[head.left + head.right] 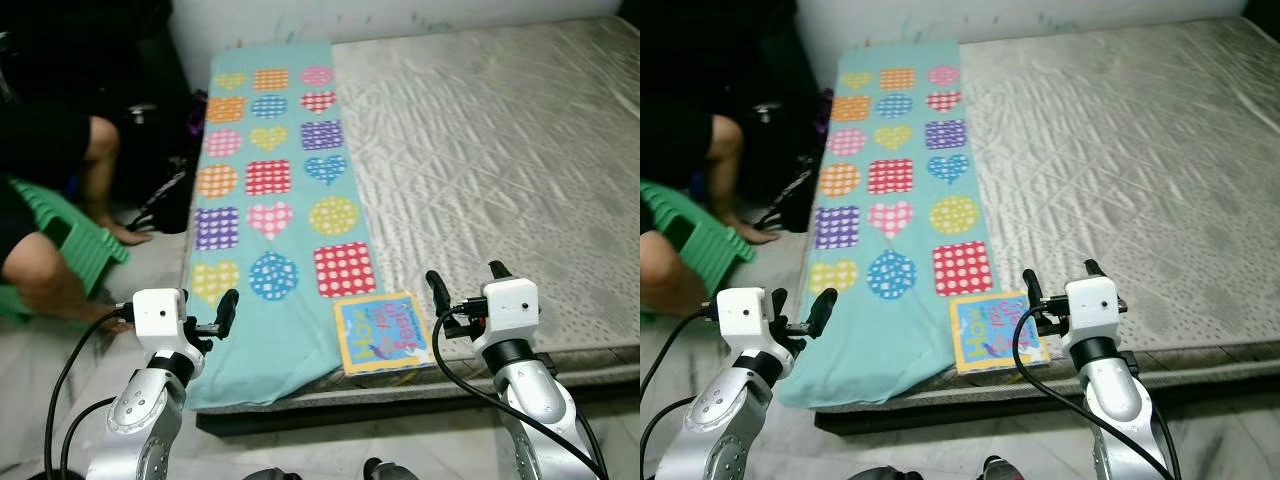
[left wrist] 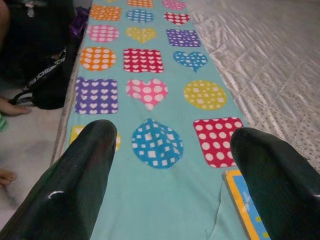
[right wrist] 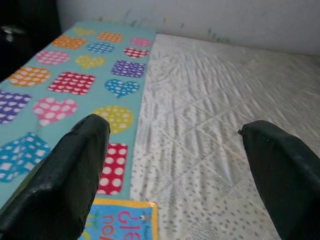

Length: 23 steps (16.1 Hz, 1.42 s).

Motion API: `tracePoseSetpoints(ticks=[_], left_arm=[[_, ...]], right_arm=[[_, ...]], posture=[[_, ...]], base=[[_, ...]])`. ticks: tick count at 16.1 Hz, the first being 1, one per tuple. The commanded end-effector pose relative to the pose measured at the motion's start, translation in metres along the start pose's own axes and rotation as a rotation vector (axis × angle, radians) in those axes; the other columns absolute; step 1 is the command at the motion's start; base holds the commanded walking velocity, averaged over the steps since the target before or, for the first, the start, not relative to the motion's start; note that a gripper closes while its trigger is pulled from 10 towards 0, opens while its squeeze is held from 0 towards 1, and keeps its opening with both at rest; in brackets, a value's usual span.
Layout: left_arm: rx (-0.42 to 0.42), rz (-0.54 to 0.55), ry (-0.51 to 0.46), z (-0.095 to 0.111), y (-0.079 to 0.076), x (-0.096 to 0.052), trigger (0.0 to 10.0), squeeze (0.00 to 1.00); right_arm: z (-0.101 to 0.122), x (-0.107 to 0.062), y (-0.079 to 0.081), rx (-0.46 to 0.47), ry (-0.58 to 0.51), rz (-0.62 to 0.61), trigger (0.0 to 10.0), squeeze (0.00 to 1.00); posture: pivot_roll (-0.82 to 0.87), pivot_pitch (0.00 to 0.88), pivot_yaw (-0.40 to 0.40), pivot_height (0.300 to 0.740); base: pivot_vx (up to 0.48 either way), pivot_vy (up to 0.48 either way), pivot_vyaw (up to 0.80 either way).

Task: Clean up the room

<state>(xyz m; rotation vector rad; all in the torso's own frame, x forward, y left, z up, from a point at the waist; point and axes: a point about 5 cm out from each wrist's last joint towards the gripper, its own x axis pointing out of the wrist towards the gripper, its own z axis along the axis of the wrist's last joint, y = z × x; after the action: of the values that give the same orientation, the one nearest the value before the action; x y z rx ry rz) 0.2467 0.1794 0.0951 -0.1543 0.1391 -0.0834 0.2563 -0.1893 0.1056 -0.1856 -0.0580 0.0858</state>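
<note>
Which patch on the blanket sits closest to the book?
The red square patch with white dots, last in the blanket's right-hand column; the book lies just below it. The blue circle and yellow heart sit farther left.

A colourful children's book [image 1: 383, 333] lies flat at the mattress's [image 1: 500, 150] near edge — just beside the teal patterned blanket [image 1: 270, 200].

Silver arms [image 1: 140, 410] — white wrist blocks, black cables, black fingers [image 2: 75, 180].

Head stereo looks down at bed [image 1: 500, 150]; wrist cameras low, forward.
</note>
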Motion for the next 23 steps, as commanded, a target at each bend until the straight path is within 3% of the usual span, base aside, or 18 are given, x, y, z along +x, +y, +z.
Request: tracePoseSetpoints(ticks=[1, 23], left_arm=[[0.012, 0.029, 0.013, -0.0017, 0.0054, -0.0007, 10.0, 0.00], [0.027, 0.004, 0.012, -0.0020, 0.0024, -0.0026, 10.0, 0.00]], right_arm=[[-0.0023, -0.0014, 0.0015, 0.006, 0.005, 0.006, 10.0, 0.00], [-0.0054, -0.0029, 0.0015, 0.014, 0.012, 0.000, 10.0, 0.00]], posture=[[-0.17, 0.139, 0.111, 0.740], [-0.17, 0.129, 0.112, 0.740]], base=[[0.000, 0.000, 0.00], [0.000, 0.000, 0.00]])
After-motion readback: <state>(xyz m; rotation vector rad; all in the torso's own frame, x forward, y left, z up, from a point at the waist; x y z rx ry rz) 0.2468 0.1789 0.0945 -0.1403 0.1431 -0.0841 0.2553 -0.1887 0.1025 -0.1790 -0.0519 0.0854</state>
